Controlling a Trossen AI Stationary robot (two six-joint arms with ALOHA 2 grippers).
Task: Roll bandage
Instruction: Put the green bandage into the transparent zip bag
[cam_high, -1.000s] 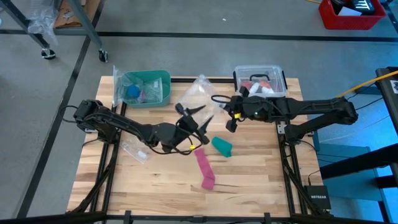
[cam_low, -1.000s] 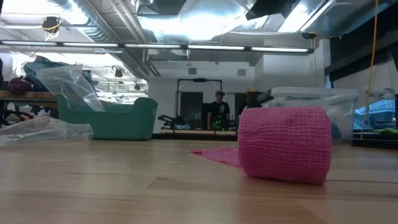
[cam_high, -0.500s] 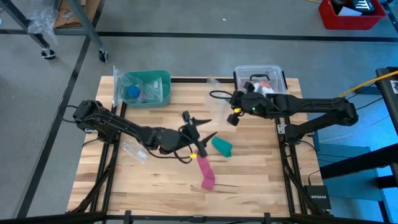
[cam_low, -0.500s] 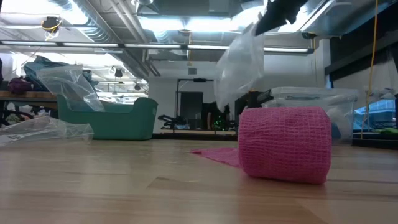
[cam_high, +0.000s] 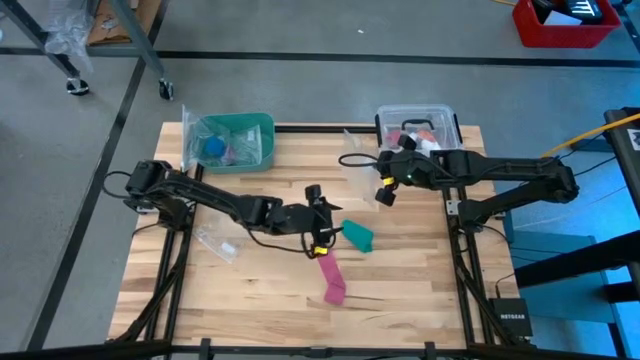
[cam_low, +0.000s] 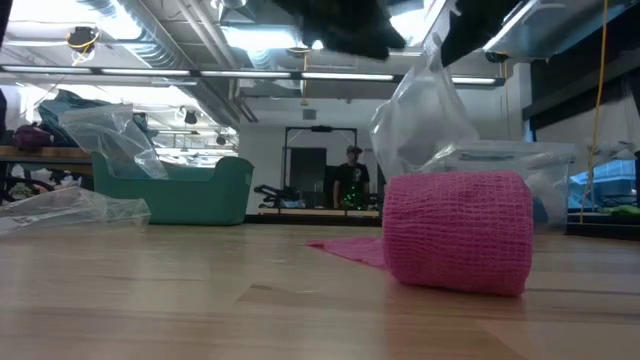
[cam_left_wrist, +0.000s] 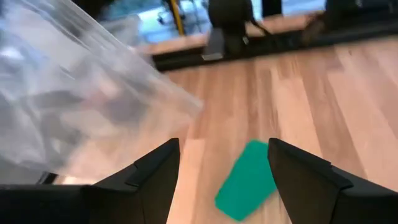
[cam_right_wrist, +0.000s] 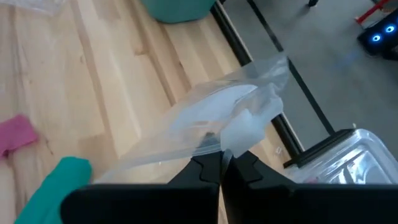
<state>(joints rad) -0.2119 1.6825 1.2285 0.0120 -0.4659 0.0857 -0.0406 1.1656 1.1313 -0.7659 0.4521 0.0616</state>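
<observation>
The teal-green bandage (cam_high: 357, 235) lies flat on the wood table as a short compact piece; it also shows in the left wrist view (cam_left_wrist: 247, 180) and the right wrist view (cam_right_wrist: 53, 186). My left gripper (cam_high: 328, 222) is open just left of it and above it, and the bandage shows between the fingers (cam_left_wrist: 158, 171). My right gripper (cam_high: 374, 174) is at the far middle, shut on a clear plastic bag (cam_high: 355, 165). The narrower pink strip (cam_high: 330, 272) lies near the bandage, its rolled end (cam_low: 457, 230) toward the near edge. My right gripper pinches a bunched part of the clear bag (cam_right_wrist: 239, 134) between its two shut fingers. The bag (cam_low: 420, 120) hangs slack below the fingers, lifted clear of the table.
A teal bin (cam_high: 232, 142) holding bags stands at the far left. A clear lidded container (cam_high: 418, 128) stands at the far right. Another clear bag (cam_high: 215, 240) lies at the left. A person stands in the room beyond the table (cam_low: 352, 175).
My right gripper has carried the clear bag slightly down and toward the table's right edge, away from my left gripper; the bag now hangs from it alone. My left gripper has gone right and toward the near edge, to the teal bandage, staying open.
</observation>
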